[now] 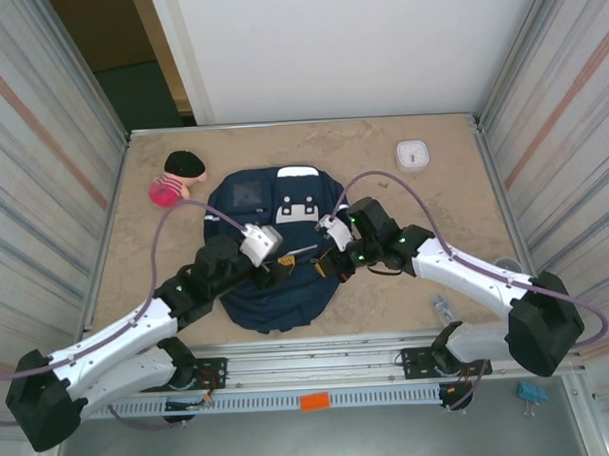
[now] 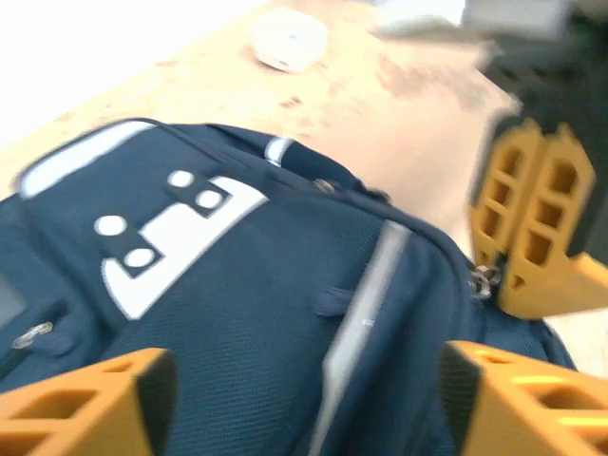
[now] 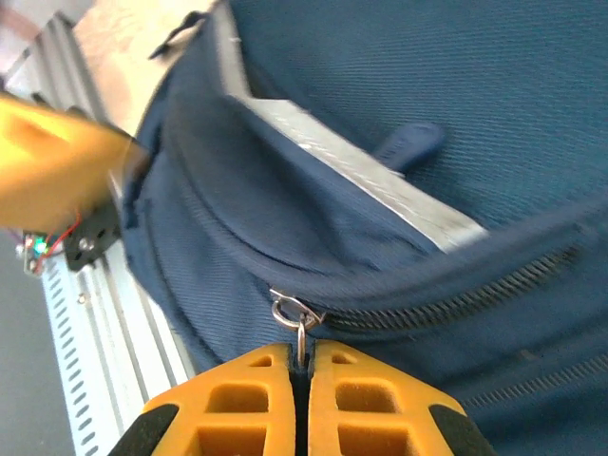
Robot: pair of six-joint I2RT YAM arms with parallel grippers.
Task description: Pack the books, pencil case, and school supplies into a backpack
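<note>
The right gripper (image 3: 302, 380) has its 2 fingers pressed together on the small metal zipper pull (image 3: 302, 328) of the backpack (image 1: 272, 289). The backpack lies flat at the middle of the worktop (image 1: 362, 146), its white patch toward the far side. The left gripper (image 2: 309, 380) hovers just over the fabric to the left of that spot, fingers wide apart and holding nothing.

Risks from here, as I judge them:
- The pull is thin and pinched only at the fingertips, so a tug off the line of the zipper could slip it out.
- With nothing bracing the fabric, a pull may drag or bunch the whole backpack instead of sliding the zipper.
- The 2 grippers sit close together, so a sideways move could knock one into the other.
- If this zipper is being closed, something may be shut out.

As for contents, the stretch of zipper to the right of the pull looks closed, and no opening shows inside, so I cannot tell what the backpack holds. A tiny clear item (image 1: 442, 306) lies outside it on the worktop, near and right, beside the right arm.
</note>
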